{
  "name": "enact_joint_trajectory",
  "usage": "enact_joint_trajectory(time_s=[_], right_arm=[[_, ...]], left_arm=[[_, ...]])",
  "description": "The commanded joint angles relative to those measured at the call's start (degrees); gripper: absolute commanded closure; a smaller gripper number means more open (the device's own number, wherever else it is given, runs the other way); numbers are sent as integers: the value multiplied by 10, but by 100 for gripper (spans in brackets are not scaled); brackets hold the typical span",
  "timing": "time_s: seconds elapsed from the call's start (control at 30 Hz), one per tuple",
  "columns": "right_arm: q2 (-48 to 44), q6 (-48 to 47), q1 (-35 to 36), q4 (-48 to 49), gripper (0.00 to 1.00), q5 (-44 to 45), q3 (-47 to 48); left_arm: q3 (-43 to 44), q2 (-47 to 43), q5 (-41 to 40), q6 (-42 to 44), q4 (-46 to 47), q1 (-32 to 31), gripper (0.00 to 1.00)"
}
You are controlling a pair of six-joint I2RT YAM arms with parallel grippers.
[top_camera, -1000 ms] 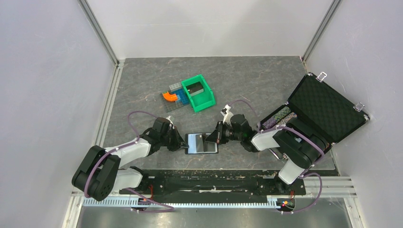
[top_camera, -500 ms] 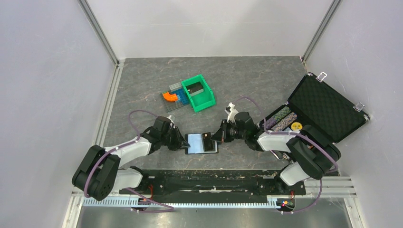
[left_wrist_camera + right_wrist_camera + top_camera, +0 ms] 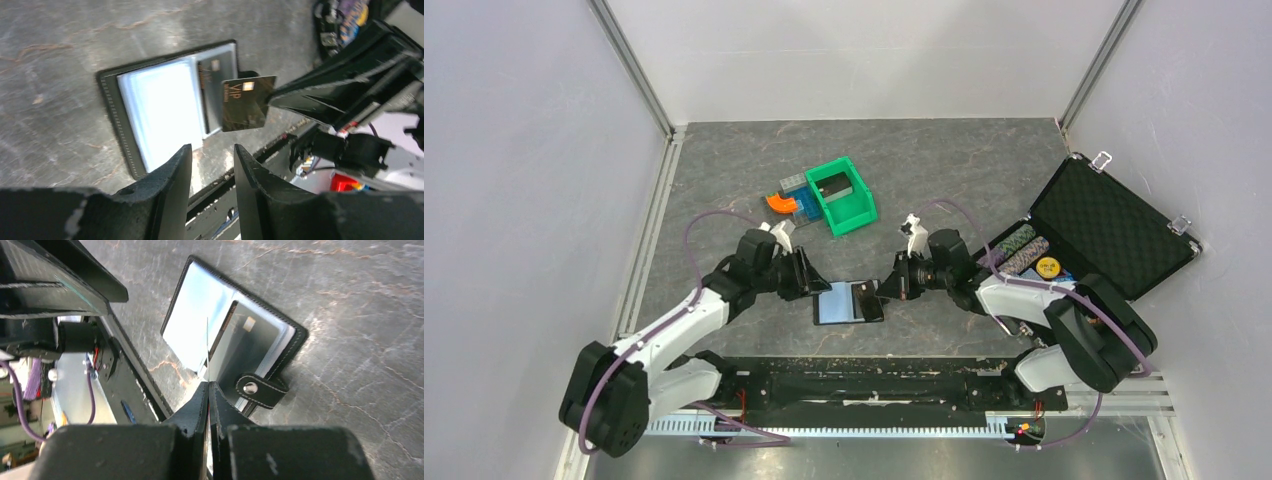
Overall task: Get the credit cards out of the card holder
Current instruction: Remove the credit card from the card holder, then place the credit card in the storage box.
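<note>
Grey stone-look table (image 3: 964,170), plain white walls (image 3: 864,50)

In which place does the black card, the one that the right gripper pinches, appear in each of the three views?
Top external: the held card is low centre, over the right panel of the card holder, at the right gripper.
Left wrist: right of centre, face on.
Right wrist: centre, edge-on, a thin line above the fingertips.
Shared landmark: the open card holder.
</note>
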Motion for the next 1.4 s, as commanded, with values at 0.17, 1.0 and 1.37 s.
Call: enact_joint_trajectory(time_s=[0.17, 1.0, 1.37], right_arm=[[-24, -86, -4, -12, 100, -199, 26], [-30, 140, -2, 341, 100, -344, -80], [-12, 135, 14, 338, 100, -339, -82]], left_arm=[[25, -63, 128, 87, 49, -4, 56], [122, 80, 336, 166, -13, -48, 65], [131, 79, 335, 161, -12, -50, 54]])
